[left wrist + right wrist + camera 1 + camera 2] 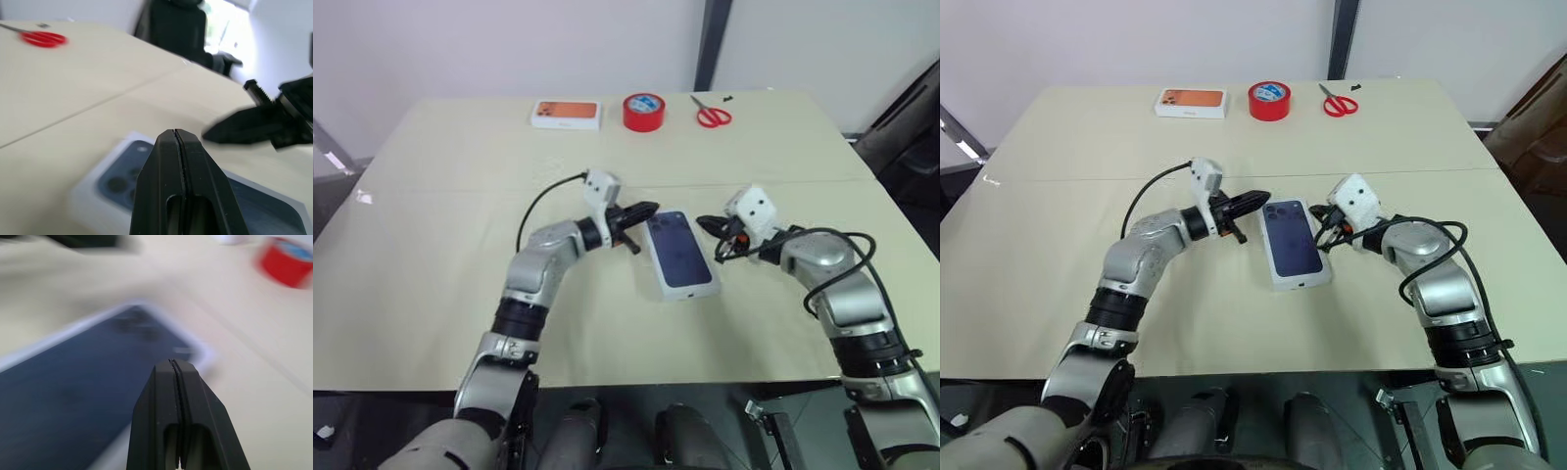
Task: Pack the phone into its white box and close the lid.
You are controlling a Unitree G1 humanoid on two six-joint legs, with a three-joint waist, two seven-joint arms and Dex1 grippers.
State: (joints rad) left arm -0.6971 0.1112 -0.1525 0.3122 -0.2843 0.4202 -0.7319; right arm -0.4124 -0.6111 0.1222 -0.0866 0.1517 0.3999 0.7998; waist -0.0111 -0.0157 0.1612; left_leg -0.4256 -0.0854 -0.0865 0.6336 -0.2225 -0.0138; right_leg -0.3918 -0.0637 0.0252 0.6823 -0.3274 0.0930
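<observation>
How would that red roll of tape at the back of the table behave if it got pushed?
The red tape roll lies flat on its side, so it would probably slide, not roll. Its ring shape looks stiff. Set on edge it would likely roll toward the scissors or the orange-pictured box.

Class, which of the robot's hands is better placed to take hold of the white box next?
Left, narrowly: the left hand's shut tips reach the white box's far corner; the right hand, also shut, stops beside its long edge. Either must open first.

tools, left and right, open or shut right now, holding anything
left tool: shut, holding nothing, beside the lid.
right tool: shut, holding nothing.
</observation>
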